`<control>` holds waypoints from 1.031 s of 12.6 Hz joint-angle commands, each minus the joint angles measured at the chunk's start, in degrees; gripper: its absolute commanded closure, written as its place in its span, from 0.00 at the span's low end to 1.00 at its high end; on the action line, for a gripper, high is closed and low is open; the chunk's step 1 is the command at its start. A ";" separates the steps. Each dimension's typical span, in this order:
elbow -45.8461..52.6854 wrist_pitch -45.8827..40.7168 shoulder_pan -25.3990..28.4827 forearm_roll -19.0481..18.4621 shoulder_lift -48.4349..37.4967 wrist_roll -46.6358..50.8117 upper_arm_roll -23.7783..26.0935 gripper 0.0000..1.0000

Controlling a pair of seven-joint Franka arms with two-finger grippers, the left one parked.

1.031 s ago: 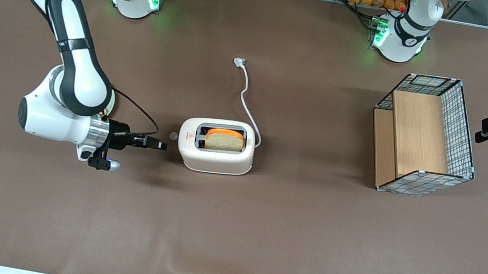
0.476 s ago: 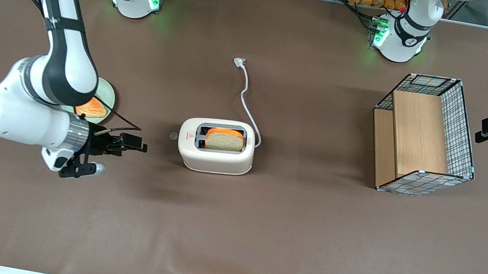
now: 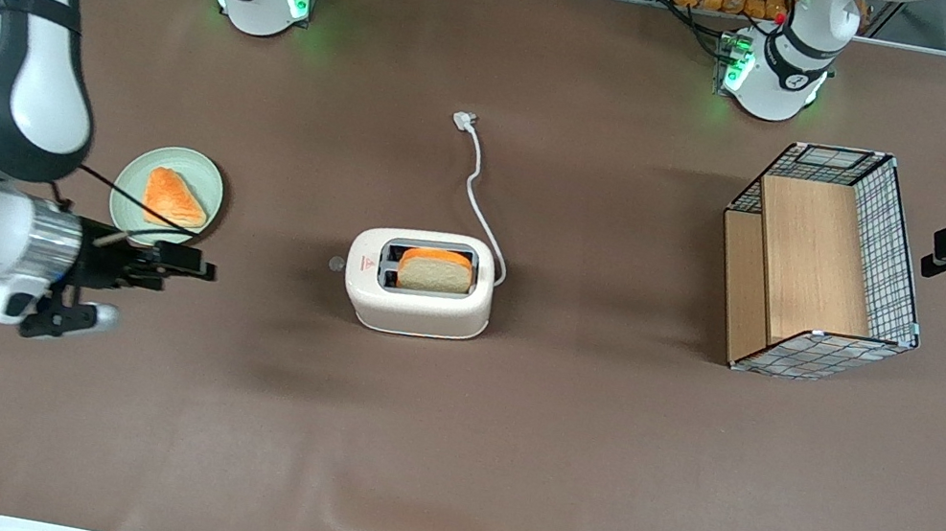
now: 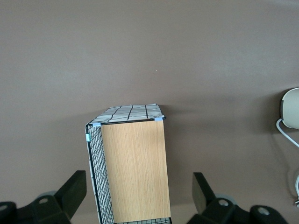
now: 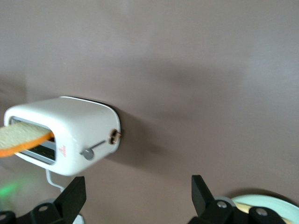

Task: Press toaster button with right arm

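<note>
The white toaster [image 3: 417,295] stands mid-table with a bread slice [image 3: 435,272] sticking up from one slot. Its grey toaster button [image 3: 335,263] juts from the narrow logo end that faces the working arm. The right arm's gripper [image 3: 191,264] hovers high over the table, well apart from the button, toward the working arm's end. In the right wrist view the toaster [image 5: 65,135] and the button [image 5: 87,154] show ahead of the gripper [image 5: 138,198]. Its black fingers [image 5: 71,199] stand wide apart, open, with nothing between them.
A pale green plate [image 3: 204,179] holding a toast triangle [image 3: 173,198] lies just beside the gripper, slightly farther from the front camera. The white cord [image 3: 478,179] trails from the toaster. A wire-mesh wooden crate [image 3: 824,264] sits toward the parked arm's end.
The right arm has drawn back from the toaster's button end toward its own end of the table, uncovering the plate. The toaster has not moved.
</note>
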 commanded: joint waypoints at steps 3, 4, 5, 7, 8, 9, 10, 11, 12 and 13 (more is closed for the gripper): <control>10.54 -8.99 -3.38 -8.04 -1.59 0.84 3.94 0.00; 10.45 -9.52 -3.38 -8.05 -3.26 1.10 3.85 0.00; 10.28 -9.79 -3.81 -7.62 -4.58 1.10 3.76 0.00; 10.10 -11.62 -3.91 -8.57 -7.30 1.28 3.50 0.00; 9.75 -14.51 -3.82 -10.75 -10.45 3.54 3.58 0.00; 7.22 -15.58 -3.82 -12.34 -13.87 9.74 3.67 0.00; 4.07 -15.68 -3.99 -12.79 -17.65 12.76 3.67 0.00; 0.47 -15.68 -4.08 -13.75 -21.43 13.49 3.58 0.00; -3.31 -15.50 -4.08 -15.33 -25.03 13.76 3.58 0.00; -6.48 -15.15 -4.08 -16.56 -27.94 13.76 3.58 0.00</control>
